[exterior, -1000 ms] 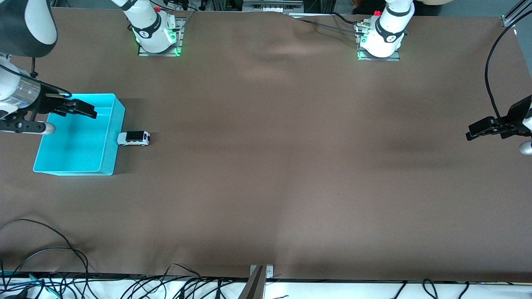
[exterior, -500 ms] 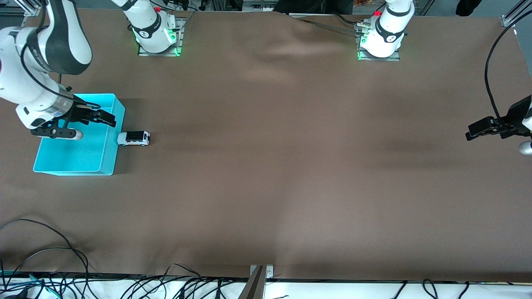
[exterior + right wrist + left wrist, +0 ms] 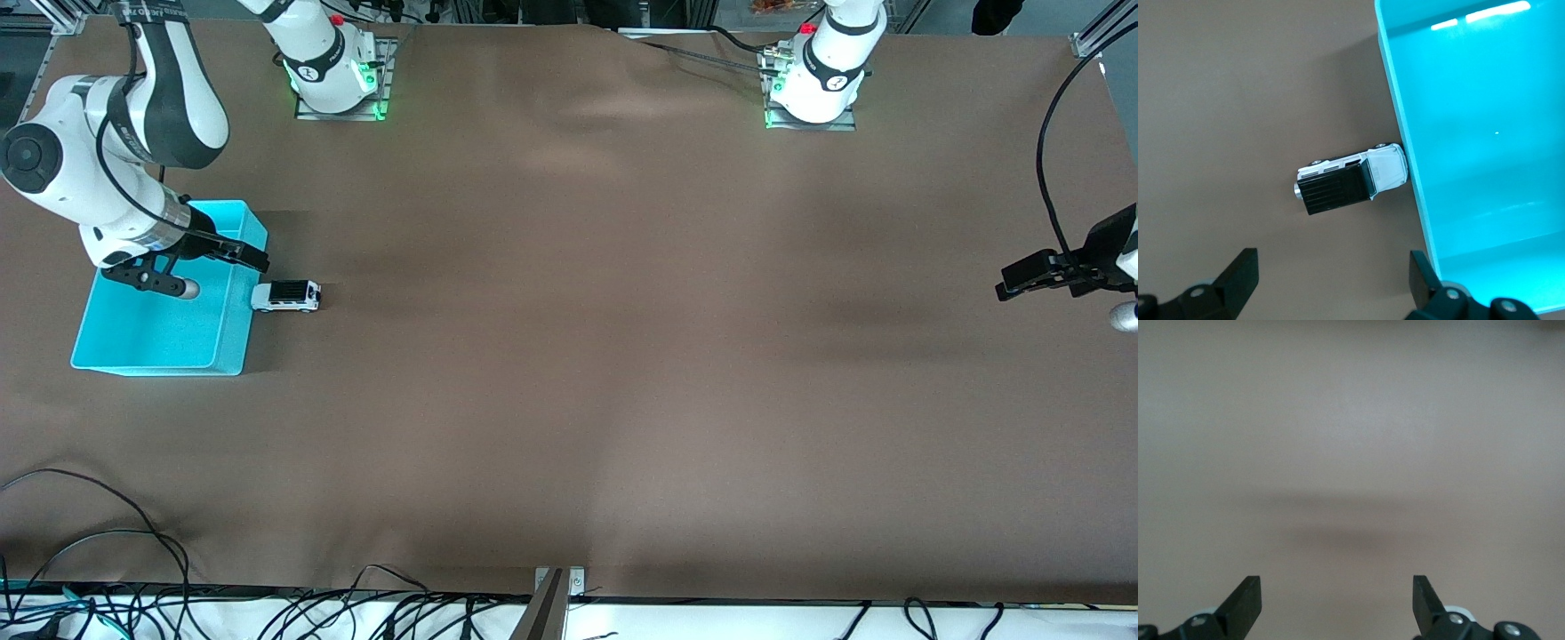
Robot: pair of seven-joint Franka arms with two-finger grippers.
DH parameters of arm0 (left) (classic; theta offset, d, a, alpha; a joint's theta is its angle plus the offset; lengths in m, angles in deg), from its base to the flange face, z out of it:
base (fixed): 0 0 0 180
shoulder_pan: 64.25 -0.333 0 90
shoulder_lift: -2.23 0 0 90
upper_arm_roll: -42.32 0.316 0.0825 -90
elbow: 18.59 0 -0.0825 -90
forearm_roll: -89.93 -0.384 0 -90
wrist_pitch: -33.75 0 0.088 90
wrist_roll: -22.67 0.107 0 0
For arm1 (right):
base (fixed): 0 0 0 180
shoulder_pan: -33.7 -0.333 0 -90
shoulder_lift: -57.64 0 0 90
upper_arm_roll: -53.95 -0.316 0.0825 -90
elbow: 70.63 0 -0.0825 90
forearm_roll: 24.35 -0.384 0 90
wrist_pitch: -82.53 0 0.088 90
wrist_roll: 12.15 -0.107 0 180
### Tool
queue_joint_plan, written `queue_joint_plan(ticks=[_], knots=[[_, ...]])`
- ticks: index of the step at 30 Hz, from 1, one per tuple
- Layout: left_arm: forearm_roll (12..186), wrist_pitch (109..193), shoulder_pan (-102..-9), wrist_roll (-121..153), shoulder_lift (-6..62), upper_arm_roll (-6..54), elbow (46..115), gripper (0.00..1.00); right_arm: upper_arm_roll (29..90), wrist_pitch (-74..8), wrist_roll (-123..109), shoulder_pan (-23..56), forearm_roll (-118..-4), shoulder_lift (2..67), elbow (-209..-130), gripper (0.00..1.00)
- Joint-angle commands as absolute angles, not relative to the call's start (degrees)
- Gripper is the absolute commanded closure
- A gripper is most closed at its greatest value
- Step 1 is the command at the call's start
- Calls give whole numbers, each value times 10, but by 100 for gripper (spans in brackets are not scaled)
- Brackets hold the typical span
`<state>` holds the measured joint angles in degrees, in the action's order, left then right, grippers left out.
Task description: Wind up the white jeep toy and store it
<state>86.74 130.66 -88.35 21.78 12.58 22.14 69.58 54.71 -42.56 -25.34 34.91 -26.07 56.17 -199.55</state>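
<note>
Right end effector (image 3: 252,258), spread wide, has shifted over the teal bin (image 3: 233,356) toward the white jeep toy (image 3: 285,296).

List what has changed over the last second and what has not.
The right end effector, open and empty, has swung across the turquoise bin toward its wall beside the white jeep toy, the arm coming farther into view. Nothing was grasped or released. The jeep, against the bin's outer wall, the bin, and the waiting left end effector, open, stayed put.

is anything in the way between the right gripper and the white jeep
Nothing visible. The right gripper hangs open over the teal bin's wall, and the white jeep toy sits on the table against that wall's outside, uncovered from above.
</note>
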Motion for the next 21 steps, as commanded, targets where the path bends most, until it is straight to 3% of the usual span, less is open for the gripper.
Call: queue_joint_plan(ticks=[1, 21], knots=[[878, 1302, -886, 224, 118, 221, 701, 0, 545, -464, -335, 349, -265, 575, -2032, 0], [878, 1302, -886, 224, 122, 221, 701, 0, 542, -602, -734, 338, -264, 509, -2074, 0]])
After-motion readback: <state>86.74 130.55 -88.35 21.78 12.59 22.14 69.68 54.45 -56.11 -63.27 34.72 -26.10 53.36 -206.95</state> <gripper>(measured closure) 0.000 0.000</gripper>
